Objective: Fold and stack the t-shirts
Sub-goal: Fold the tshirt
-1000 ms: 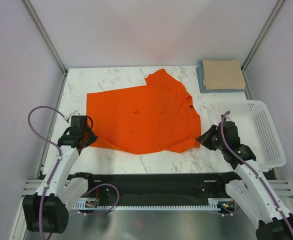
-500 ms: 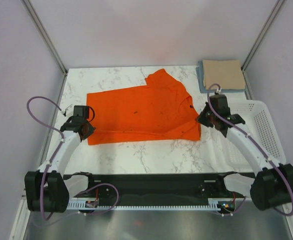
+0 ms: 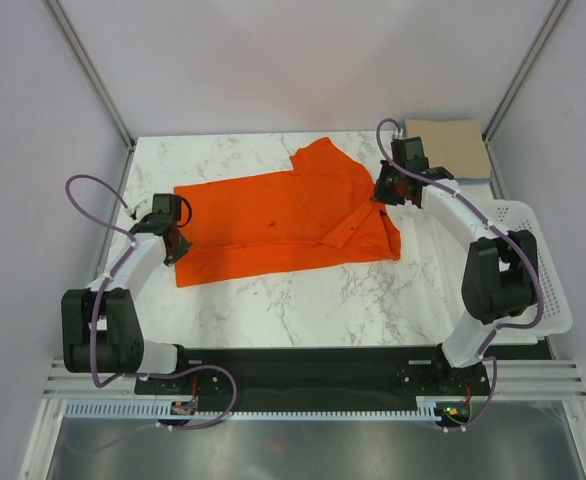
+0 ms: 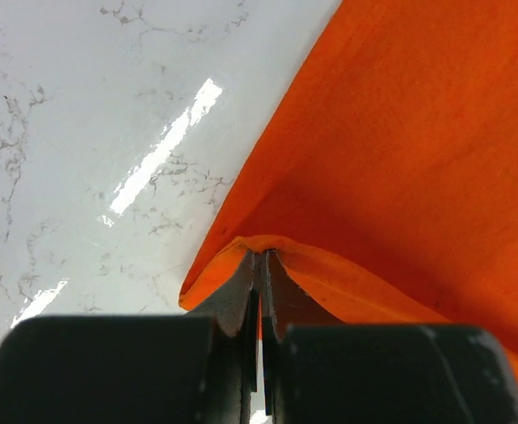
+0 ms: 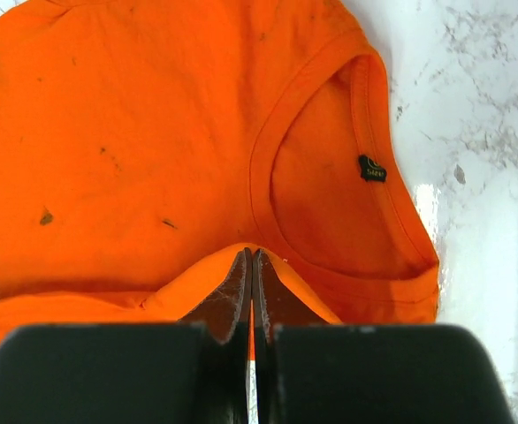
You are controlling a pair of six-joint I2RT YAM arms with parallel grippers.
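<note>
1. Left gripper (image 4: 259, 261): the jaws are pressed together, pinching a raised fold at the edge of the orange t-shirt (image 4: 400, 159). Bare marble table (image 4: 82, 132) shows directly to the left of the pinch.
2. Right gripper (image 5: 250, 256): the jaws are closed, with a ridge of orange cloth clamped between them. The grip sits just below the collar (image 5: 263, 159), and the neck label (image 5: 371, 168) is visible inside the neck opening.
3. Top view, grip positions: the left gripper (image 3: 173, 240) is at the shirt's left end, and the right gripper (image 3: 383, 193) is at its right, collar end.
4. Orange t-shirt (image 3: 283, 225): it lies across the middle of the table (image 3: 273, 300), long axis left to right, with one sleeve pointing toward the far edge.
5. Tan t-shirt (image 3: 453, 140): it lies folded flat at the far right corner, apart from the orange one.
6. White perforated basket (image 3: 548, 265): it stands at the right edge of the table, nearer than the tan t-shirt.
</note>
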